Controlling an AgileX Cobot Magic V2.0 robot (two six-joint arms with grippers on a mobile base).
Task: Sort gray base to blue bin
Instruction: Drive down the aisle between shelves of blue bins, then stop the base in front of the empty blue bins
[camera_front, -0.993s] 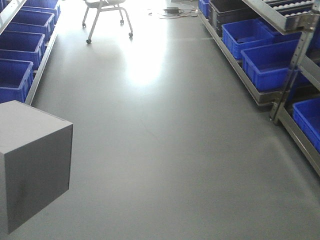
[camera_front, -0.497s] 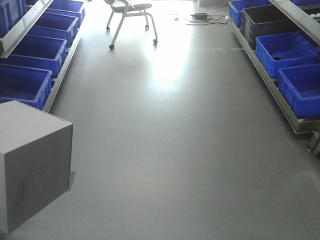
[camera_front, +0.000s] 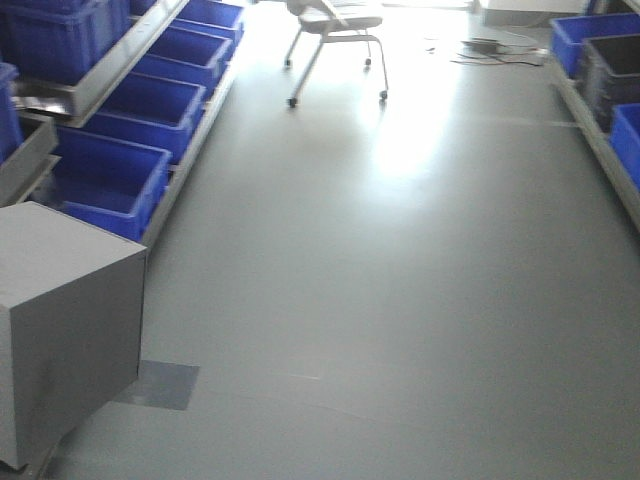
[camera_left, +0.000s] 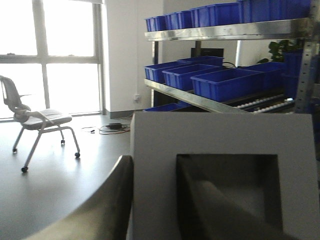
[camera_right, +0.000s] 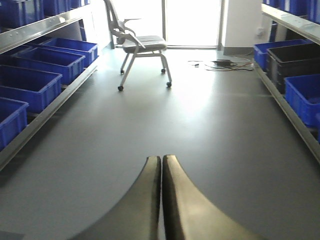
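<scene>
**Gray base (camera_front: 62, 330) held near left, bins just beyond**

The left pincer (camera_left: 154, 170) grips the base by one wall, with one finger in the square recess and the other on the outside face. The right pincer (camera_right: 161, 165) is closed and empty, over bare floor. The base is cube-like, so no long axis matters. The nearest blue bin (camera_front: 100, 215) sits on the low left rack (camera_front: 190, 150), just past the base; whether it is the one meant I cannot tell. Nothing stands between them. A chair (camera_front: 335, 30) stands far off, and a dark patch (camera_front: 160, 385) lies on the floor beside the base.
</scene>
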